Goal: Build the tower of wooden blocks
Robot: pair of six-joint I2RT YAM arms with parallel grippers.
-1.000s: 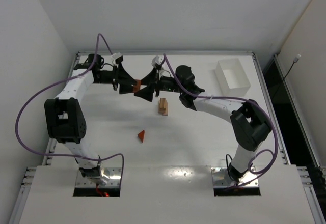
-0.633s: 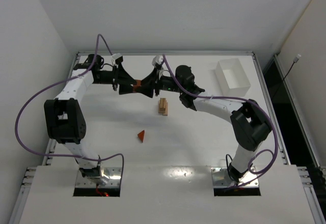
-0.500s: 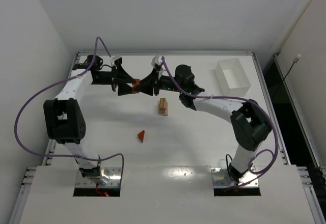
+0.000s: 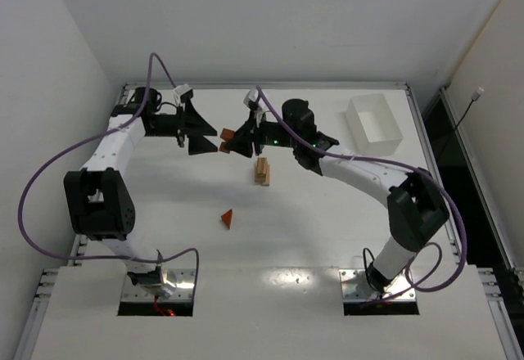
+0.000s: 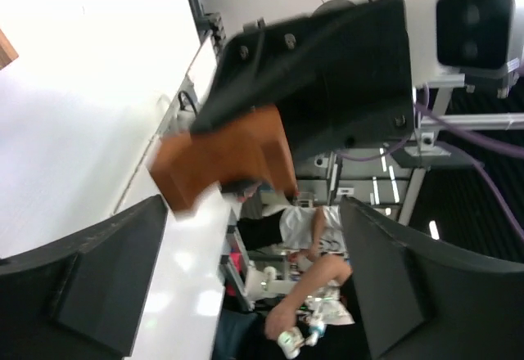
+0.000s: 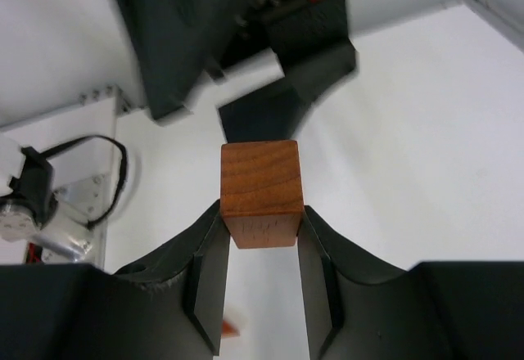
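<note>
A short wood block tower of pale tan blocks stands mid-table. My right gripper is shut on a reddish-brown arch-shaped block, held in the air to the left of and behind the tower. In the right wrist view the block sits clamped between my fingertips. My left gripper is open and empty, just left of the block. In the left wrist view its fingers stand wide apart and the block hangs ahead of them. A red triangular wedge lies on the table nearer the front.
A white rectangular bin stands at the back right. The left gripper's black body fills the space right beyond the arch-shaped block in the right wrist view. Purple cables loop beside both arms.
Both grippers were on the reddish-brown arch-shaped block; the left one has let go. The right gripper keeps the block.
</note>
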